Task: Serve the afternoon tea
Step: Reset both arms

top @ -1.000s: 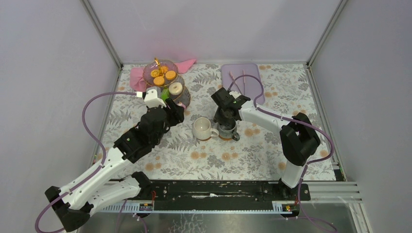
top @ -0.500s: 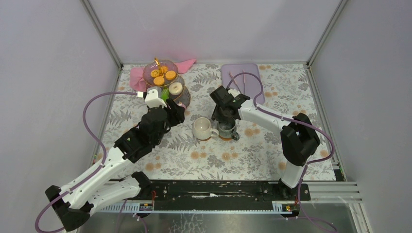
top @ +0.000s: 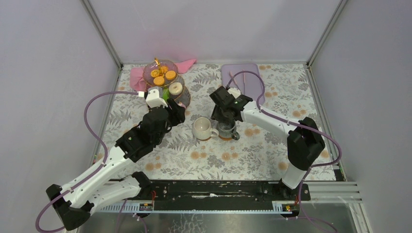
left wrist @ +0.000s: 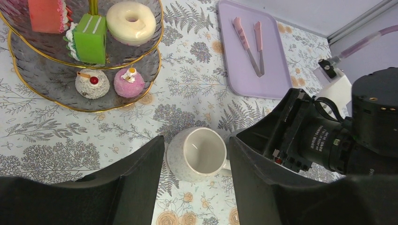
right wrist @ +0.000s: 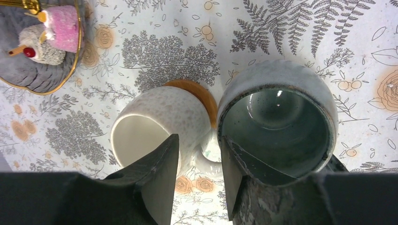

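glass rimmed in gold, the three-tier clear stand (left wrist: pixel 42 77) sits in the far left corner of the worktop, with a pink cloth (top: pixel 187 63) showing behind it. round orange biscuits (top: pixel 163 75) lie on the top tier, a white ring doughnut (left wrist: pixel 131 22) and a green square cake (left wrist: pixel 91 38) on the middle tier, and two small cupcakes (left wrist: pixel 92 83) on the lowest. the speckled cream mug (top: pixel 201 127) and the glazed grey-green mug (top: pixel 226 128) stand upright just beside each other near the middle of the worktop (both look empty). the left gripper (left wrist: pixel 196 145) hovers between stand and cream mug, jaws apart. the right gripper (right wrist: pixel 197 161) hangs over the grey-green mug's rim, jaws apart, gripping nothing. a lilac rectangular tray (left wrist: pixel 272 70) with two pink-handled knives (left wrist: pixel 248 44) lies at the far edge.
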### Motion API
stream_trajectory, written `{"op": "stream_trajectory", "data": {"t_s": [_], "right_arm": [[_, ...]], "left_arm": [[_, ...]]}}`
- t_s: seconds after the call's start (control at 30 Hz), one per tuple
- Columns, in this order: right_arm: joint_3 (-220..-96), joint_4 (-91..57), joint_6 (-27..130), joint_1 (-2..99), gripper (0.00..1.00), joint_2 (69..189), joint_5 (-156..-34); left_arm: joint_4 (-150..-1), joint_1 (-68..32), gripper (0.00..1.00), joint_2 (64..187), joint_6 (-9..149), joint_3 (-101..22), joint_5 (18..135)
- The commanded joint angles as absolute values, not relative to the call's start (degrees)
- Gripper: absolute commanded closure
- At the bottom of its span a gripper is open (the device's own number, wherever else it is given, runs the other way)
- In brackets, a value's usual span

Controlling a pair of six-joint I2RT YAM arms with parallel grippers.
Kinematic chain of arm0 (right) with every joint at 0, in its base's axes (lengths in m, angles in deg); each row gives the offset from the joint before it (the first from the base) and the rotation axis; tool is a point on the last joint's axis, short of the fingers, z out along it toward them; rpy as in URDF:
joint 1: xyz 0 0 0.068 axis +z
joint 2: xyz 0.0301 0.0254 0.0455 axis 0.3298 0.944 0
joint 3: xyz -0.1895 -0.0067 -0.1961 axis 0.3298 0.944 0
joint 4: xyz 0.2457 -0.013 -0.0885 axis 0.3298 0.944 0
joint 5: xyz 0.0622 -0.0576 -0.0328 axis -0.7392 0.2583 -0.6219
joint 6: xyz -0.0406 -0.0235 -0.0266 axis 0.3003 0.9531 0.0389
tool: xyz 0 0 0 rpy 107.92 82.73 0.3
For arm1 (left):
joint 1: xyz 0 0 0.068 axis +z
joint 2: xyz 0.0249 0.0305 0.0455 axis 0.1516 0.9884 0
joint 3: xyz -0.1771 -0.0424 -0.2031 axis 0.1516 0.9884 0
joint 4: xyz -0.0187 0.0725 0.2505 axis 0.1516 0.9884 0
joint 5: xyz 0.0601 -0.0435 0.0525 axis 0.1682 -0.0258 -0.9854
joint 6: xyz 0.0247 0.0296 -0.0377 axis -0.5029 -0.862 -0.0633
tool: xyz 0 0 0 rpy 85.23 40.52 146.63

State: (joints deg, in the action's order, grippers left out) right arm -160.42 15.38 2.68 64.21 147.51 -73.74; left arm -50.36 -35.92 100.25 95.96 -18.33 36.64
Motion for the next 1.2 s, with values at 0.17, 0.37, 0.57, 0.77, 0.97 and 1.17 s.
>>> {"op": "stream_trajectory", "data": {"t_s": [0.17,0.37,0.57,0.77,0.97,1.17], "right_arm": [[-159.6,16.1,3.1,65.6,0.53,141.3,-70.4],[-161.2,17.9,5.2,67.4,0.50,138.1,-67.8],[-162.2,18.3,11.9,67.7,0.40,131.6,-58.1],[-162.5,14.8,24.3,60.6,0.32,126.1,-51.1],[-155.2,4.0,34.2,46.2,0.23,121.3,-50.1],[-144.2,-10.9,42.8,36.4,0.16,121.5,-46.9]], "left_arm": [[-50.9,-36.6,0.40,100.2,96.1,-20.7,34.3],[-51.0,-36.6,0.40,102.3,95.9,-23.5,33.2],[-52.3,-36.0,0.40,109.4,90.7,-33.5,28.1],[-52.9,-23.3,0.41,115.1,90.0,-42.2,31.5],[-52.6,-5.3,0.42,118.7,92.1,-43.9,34.6],[-58.2,4.4,0.41,118.5,89.1,-35.0,29.7]]}}
